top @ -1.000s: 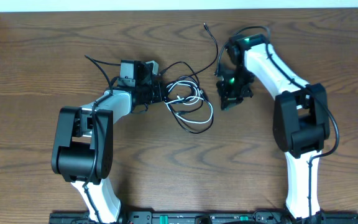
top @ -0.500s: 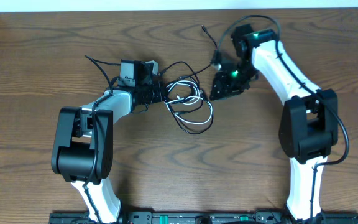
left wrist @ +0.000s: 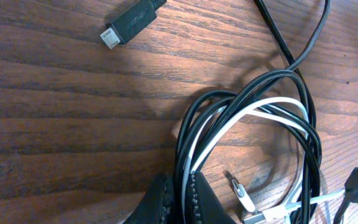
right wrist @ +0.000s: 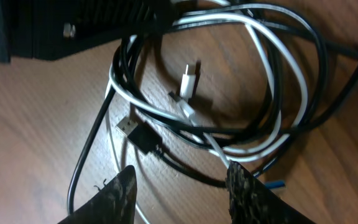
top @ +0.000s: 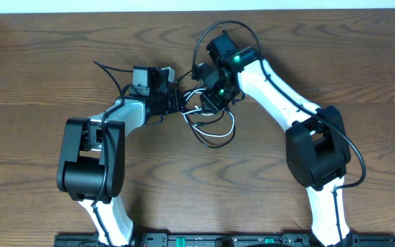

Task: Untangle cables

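left claw (left wrist: 180,190) pinched tight on cables (left wrist: 185,146), anchoring tangle mid tabletop (top: 40,89). right claw (right wrist: 180,180) spread wide, empty, hovering over loops, guessing it's picking strand to tug free

I count one white cable (left wrist: 278,101) in my tangle and at least two black cables (left wrist: 184,146); the knot hides the exact number. Five plug ends show: two white plugs (right wrist: 190,79) and three black plugs (left wrist: 126,25), one of these with a blue tongue.
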You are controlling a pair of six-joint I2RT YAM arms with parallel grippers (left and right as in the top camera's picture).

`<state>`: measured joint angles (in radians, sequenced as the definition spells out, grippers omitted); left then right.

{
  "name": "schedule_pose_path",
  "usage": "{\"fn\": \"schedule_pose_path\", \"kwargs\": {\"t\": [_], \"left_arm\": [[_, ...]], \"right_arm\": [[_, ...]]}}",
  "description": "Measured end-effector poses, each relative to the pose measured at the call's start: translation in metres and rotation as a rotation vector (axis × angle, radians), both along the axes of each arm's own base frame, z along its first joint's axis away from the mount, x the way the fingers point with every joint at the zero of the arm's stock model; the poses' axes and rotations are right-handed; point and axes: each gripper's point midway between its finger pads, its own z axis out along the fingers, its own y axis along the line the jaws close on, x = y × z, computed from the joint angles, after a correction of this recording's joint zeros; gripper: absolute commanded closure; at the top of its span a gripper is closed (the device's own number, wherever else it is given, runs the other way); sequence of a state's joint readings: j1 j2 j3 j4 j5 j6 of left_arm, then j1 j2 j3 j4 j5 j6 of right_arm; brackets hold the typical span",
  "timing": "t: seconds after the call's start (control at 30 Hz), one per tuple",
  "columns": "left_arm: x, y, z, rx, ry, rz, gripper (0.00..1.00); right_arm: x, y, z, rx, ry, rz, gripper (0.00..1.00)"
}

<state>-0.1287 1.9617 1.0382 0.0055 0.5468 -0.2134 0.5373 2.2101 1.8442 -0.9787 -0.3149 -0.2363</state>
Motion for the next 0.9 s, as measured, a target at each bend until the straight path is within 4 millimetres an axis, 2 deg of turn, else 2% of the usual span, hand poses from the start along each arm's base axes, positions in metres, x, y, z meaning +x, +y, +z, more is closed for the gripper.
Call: {"fn": "schedule_pose_path", "kwargs": {"t": [0.33, 0.57, 0.9], "left_arm": [[0.0, 0.0, 0.0, 0.0, 0.0, 0.0, 0.92], [0.0, 0.0, 0.0, 0.0, 0.0, 0.0, 0.93], [0.0, 0.0, 0.0, 0.0, 0.0, 0.0, 0.92]], "right_arm": [[0.006, -0.009, -0.005, -0.059, -0.03, -0.031, 0.58], [0.0, -0.015, -0.023, -0.079, -0.015, -0.033, 0.6], [0.004, -0.019, -0.043, -0.069, -0.036, -0.047, 0.6]]}}
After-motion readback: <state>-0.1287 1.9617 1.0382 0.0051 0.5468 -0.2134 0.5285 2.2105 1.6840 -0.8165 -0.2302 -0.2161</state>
